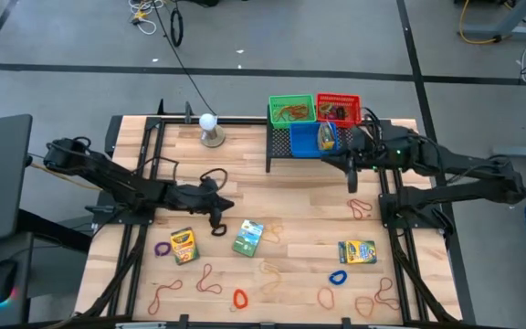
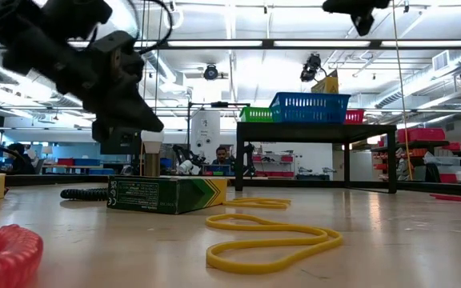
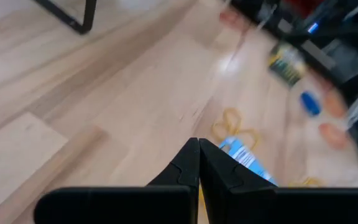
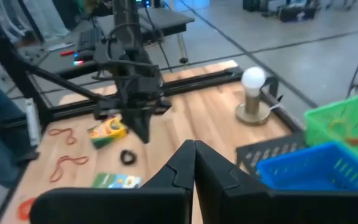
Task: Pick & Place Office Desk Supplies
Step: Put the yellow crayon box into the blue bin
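The left gripper (image 3: 199, 163), closed, hangs over the wooden table (image 3: 104, 93) near a yellow rubber band (image 3: 232, 124).

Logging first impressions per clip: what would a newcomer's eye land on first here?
Probably the green basket, red basket and blue basket on the black rack at the table's far edge, with the right gripper beside them, jaws shut. Then the crayon boxes and rubber bands strewn across the near half, around the shut left gripper.

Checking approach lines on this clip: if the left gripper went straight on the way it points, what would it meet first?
Probably the green crayon box, just past the shut left gripper, with a yellow rubber band beyond; depth is hard to judge.
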Tool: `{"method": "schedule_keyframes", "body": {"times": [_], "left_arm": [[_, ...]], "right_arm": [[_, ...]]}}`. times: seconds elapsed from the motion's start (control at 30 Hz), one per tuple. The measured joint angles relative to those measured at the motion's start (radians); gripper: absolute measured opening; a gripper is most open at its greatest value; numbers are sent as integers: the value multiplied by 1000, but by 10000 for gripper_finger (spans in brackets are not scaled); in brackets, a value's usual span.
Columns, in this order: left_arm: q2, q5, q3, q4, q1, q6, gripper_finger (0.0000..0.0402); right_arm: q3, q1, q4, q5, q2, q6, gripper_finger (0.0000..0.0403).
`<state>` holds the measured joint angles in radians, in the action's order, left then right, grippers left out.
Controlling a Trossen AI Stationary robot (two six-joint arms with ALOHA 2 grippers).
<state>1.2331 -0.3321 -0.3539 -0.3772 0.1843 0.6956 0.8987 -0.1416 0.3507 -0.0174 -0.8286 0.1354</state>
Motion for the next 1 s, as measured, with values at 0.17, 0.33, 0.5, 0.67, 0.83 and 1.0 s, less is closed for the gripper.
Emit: {"method": "schedule_keyframes", "body": {"times": [0.17, 0.33, 0.5, 0.67, 0.83, 1.0], "left_arm": [[0, 56, -147, 303, 9, -37, 7], [0, 124, -245, 491, 70, -58, 7], [15, 104, -321, 687, 134, 91, 12], [85, 45, -391, 748, 189, 237, 17], [167, 58, -483, 909, 239, 428, 12], [152, 122, -577, 1200, 291, 440, 5]], "right_arm": [[-18, 132, 87, 133, 12, 25, 10], [-18, 292, 162, 315, -32, 119, 4], [-18, 367, 186, 385, -85, 164, 9], [-18, 357, 226, 384, -120, 145, 10], [-19, 328, 245, 330, -122, 86, 10], [-19, 304, 248, 269, -120, 19, 11]]}}
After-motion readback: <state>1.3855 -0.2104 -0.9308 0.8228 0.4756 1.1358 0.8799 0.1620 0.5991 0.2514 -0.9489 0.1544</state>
